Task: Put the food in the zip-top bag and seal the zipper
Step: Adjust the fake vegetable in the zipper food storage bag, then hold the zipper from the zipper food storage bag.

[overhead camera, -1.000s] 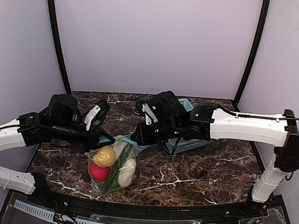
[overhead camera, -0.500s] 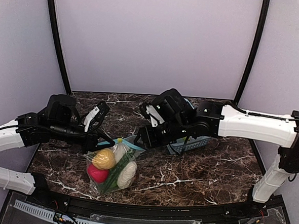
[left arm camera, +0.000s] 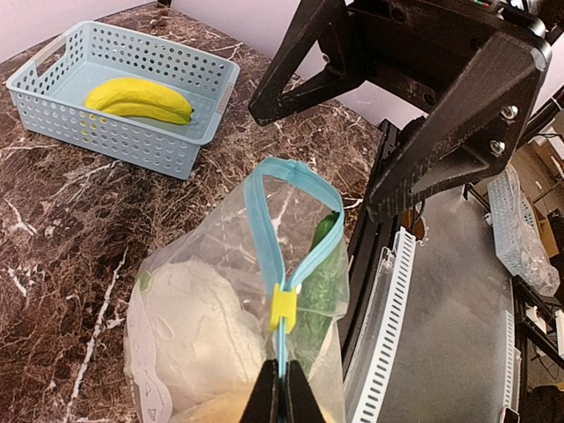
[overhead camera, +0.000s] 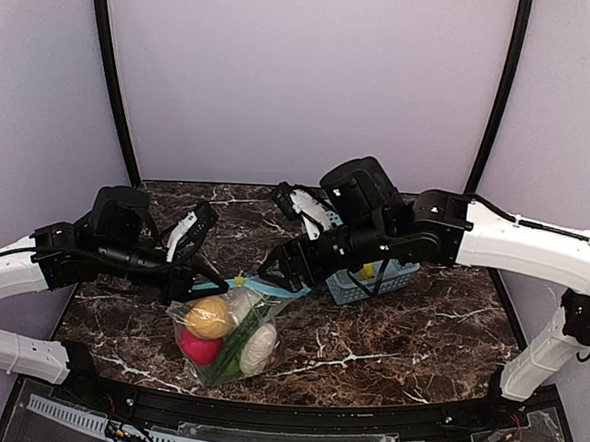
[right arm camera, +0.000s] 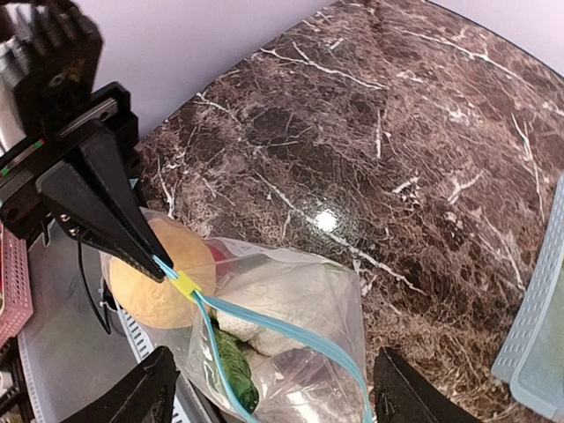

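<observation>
The clear zip-top bag [overhead camera: 230, 329] hangs low over the marble table, holding an orange [overhead camera: 209, 317], a red apple [overhead camera: 198, 348], a white cauliflower [overhead camera: 258, 347] and a green cucumber [overhead camera: 236, 340]. My left gripper [left arm camera: 282, 392] is shut on one end of the teal zipper [left arm camera: 262, 211]. A yellow slider [left arm camera: 283, 308] sits just past its tips. Beyond the slider the two strips part in an open loop. My right gripper [right arm camera: 278, 405] stands open above the bag mouth [right arm camera: 291, 330], holding nothing.
A light blue lattice basket [overhead camera: 381, 283] stands behind the right arm, and a yellow banana [left arm camera: 141, 97] lies in it. The table's front edge with its black rail [overhead camera: 283, 413] is just near of the bag.
My right gripper has opened and lifted back from the bag's mouth. The bag has shifted slightly to the right. The left gripper keeps its hold on the zipper.
</observation>
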You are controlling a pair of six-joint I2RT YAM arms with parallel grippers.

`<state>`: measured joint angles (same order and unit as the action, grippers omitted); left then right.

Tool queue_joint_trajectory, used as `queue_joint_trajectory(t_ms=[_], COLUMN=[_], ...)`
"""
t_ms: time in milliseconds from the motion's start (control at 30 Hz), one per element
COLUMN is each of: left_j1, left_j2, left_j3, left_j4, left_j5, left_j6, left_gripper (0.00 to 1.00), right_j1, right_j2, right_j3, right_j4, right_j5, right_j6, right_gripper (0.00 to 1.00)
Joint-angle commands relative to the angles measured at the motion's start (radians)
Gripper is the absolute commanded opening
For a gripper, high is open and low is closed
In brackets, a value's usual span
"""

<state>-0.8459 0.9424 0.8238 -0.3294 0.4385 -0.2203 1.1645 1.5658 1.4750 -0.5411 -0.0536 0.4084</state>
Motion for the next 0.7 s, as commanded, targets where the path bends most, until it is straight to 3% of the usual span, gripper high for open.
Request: queue_joint_trajectory(t_ms=[0, 233, 667], left_j1=[0.002, 0.003, 0.002], left_j2=[-0.010, -0.004, 0.012], left_j3=[0.022, 0.021, 0.024], left_j4=[0.050, 0.054, 0.059], left_j5=[0.043, 0.064, 0.092], left_j6=[0.007, 0.002, -0.004], left_gripper=[0.01, 0.01, 0.01], right_j1=[0.008, -0.011, -0.060], right_j2=[-0.010, 0.022, 0.092], right_j3=[-0.030, -0.056, -0.046], right_j4=[0.117, 0.225, 0.254], right_j5=[-0.095, -0.256, -0.419], right_j6=[-0.158, -0.271, -0.315], right_gripper=[0.74, 0.62, 0.44])
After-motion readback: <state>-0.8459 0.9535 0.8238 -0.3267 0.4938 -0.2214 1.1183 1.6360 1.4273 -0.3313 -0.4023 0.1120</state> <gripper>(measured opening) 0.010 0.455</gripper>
